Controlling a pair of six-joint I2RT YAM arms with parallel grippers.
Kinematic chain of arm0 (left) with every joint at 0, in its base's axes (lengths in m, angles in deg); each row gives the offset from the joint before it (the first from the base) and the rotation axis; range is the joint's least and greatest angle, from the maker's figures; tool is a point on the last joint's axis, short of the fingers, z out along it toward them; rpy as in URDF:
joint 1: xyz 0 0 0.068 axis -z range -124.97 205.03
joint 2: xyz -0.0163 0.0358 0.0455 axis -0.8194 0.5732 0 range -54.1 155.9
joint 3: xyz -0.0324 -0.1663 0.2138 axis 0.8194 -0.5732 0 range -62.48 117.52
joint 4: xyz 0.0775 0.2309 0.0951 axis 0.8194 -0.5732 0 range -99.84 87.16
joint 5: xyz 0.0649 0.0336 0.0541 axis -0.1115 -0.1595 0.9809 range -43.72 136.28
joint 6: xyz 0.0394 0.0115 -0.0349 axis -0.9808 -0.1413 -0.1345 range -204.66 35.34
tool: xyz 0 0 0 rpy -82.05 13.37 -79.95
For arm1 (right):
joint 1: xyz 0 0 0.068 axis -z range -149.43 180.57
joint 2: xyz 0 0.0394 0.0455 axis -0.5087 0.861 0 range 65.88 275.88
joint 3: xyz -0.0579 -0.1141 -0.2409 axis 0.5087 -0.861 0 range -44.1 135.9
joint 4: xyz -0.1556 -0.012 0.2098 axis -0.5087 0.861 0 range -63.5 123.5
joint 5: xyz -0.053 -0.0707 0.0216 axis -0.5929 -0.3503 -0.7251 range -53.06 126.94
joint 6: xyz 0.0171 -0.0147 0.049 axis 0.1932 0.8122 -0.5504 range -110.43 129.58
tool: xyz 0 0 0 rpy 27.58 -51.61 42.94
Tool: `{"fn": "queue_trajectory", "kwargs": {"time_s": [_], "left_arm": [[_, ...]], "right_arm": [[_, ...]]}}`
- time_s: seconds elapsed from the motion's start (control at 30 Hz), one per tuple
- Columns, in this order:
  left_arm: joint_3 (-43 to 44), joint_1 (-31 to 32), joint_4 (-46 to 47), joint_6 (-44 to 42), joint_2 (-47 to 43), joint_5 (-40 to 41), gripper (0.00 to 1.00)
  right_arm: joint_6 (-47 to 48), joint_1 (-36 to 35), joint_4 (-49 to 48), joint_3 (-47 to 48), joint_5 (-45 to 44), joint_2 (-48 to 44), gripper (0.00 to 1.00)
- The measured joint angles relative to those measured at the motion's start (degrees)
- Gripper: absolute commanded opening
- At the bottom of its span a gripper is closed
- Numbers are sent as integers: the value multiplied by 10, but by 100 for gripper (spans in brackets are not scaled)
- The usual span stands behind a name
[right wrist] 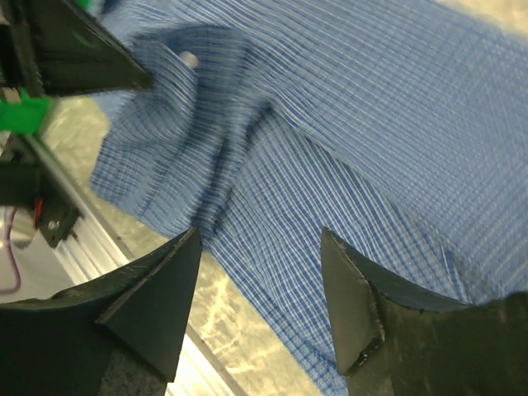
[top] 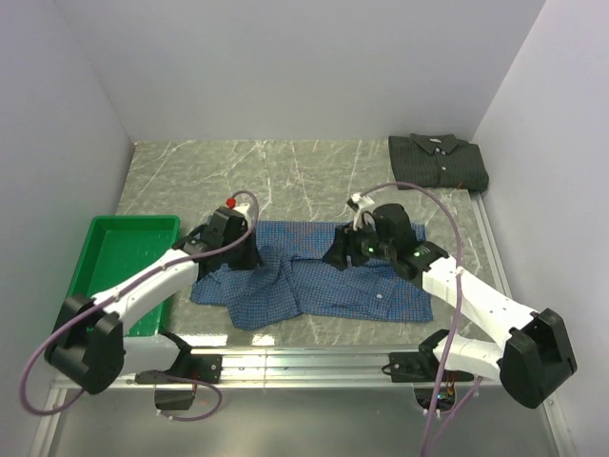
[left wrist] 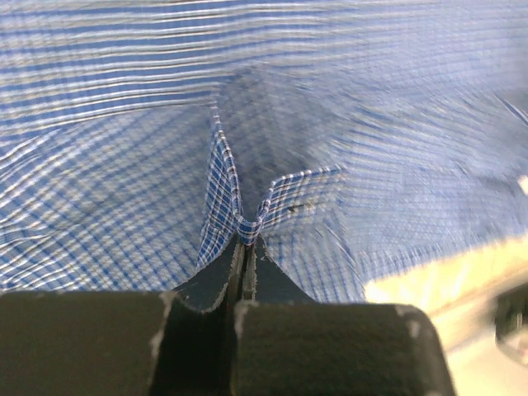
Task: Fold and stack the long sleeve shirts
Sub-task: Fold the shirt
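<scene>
A blue checked shirt (top: 324, 286) lies spread and rumpled across the middle of the table. My left gripper (top: 238, 249) sits at its left end, and the left wrist view shows its jaws pressed together on a pinched fold of the blue cloth (left wrist: 246, 224). My right gripper (top: 341, 255) hovers over the shirt's upper middle; in the right wrist view (right wrist: 260, 239) its fingers (right wrist: 351, 289) stand wide apart above the cloth with nothing between them. A dark green-charcoal shirt (top: 440, 160) lies folded at the far right corner of the table.
A green plastic tray (top: 119, 267) stands at the left of the table beside the left arm. White walls close the table on three sides. An aluminium rail (top: 314, 362) runs along the near edge.
</scene>
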Motion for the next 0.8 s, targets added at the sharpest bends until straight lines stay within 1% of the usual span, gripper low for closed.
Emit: {"fn": "queue_trajectory", "kwargs": {"time_s": [0.2,0.23,0.27,0.53,0.63,0.73,0.8], "left_arm": [[0,30,0,-85,-60,-57,1],[0,32,-1,-95,-65,-63,0],[0,34,-1,-108,-72,-72,0],[1,35,0,-175,-118,-108,0],[1,35,-1,-191,-140,-121,0],[1,35,0,-205,-167,-132,1],[1,35,1,-212,-184,-138,0]], "right_arm": [[84,-35,15,100,41,46,72],[98,-39,20,121,50,57,90],[108,-43,23,141,61,70,96],[224,-94,59,276,133,188,96],[260,-106,81,313,166,238,93],[302,-107,111,350,201,289,87],[322,-107,131,369,215,309,86]]}}
